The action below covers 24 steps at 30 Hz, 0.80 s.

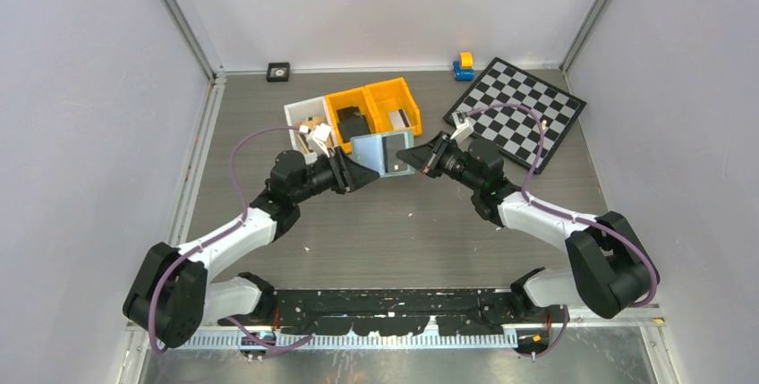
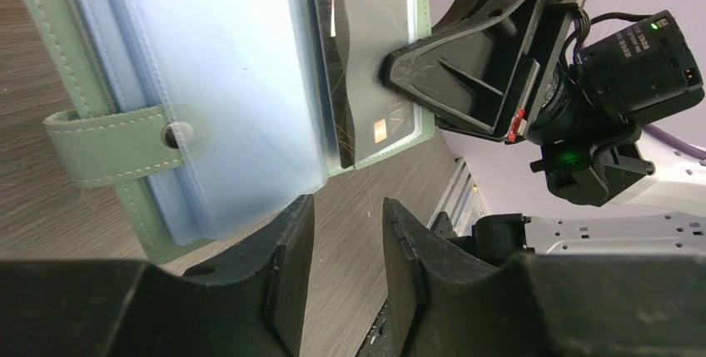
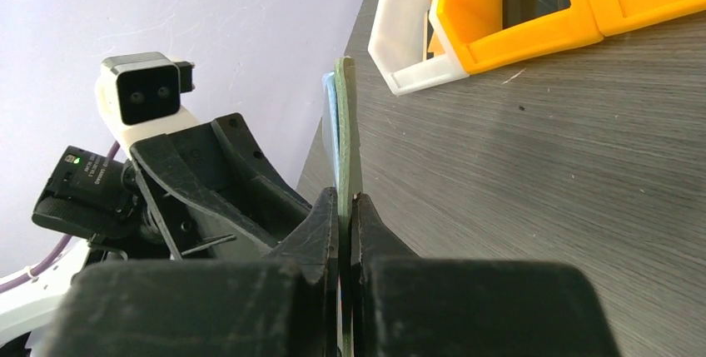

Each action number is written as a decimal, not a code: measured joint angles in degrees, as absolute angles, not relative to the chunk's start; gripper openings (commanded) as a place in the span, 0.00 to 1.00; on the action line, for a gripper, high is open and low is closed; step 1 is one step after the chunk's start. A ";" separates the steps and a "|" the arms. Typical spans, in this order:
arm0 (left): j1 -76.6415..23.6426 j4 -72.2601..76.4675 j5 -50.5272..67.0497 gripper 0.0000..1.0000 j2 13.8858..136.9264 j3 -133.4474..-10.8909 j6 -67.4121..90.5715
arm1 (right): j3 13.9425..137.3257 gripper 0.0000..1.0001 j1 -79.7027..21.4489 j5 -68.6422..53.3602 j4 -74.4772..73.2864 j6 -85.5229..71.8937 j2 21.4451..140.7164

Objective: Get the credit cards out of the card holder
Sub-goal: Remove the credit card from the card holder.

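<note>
Currently we note the pale sage-green folding card holder (image 2: 225,99), clear blue sleeves fanned, held above the grey wood-grain table (image 1: 403,223), its edge pinched by the right gripper (image 3: 345,207), while the left gripper (image 2: 348,207), jaws parted and empty, sits just beside the sleeves.

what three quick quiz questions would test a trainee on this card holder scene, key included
1. True or false: the right gripper is shut on the card holder.
2. The left gripper has its jaws: A) shut on a card, B) apart with nothing between them, C) out of view.
3. Where is the grey card?
Key: 1 true; 2 B; 3 inside the card holder.
</note>
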<state>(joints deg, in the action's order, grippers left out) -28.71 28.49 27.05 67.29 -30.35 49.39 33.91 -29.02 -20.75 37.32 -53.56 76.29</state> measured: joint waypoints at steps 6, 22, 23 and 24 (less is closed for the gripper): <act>-26.83 28.27 26.26 0.36 67.40 -30.41 50.68 | 33.91 0.01 -29.02 -21.12 38.70 -54.24 76.40; -23.44 34.09 29.56 0.34 70.59 -30.06 56.23 | 33.85 0.01 -29.04 -23.31 43.00 -56.36 78.70; -23.44 34.70 29.89 0.34 70.52 -30.06 56.38 | 33.85 0.00 -29.04 -23.44 43.07 -56.42 78.89; -23.44 35.27 30.37 0.35 70.43 -30.06 56.42 | 33.85 0.01 -29.04 -23.59 43.18 -56.55 79.07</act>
<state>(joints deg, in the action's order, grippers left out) -23.44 35.27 30.37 70.43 -30.06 56.42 33.85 -29.04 -23.59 43.18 -56.55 79.07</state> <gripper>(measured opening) 0.333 0.055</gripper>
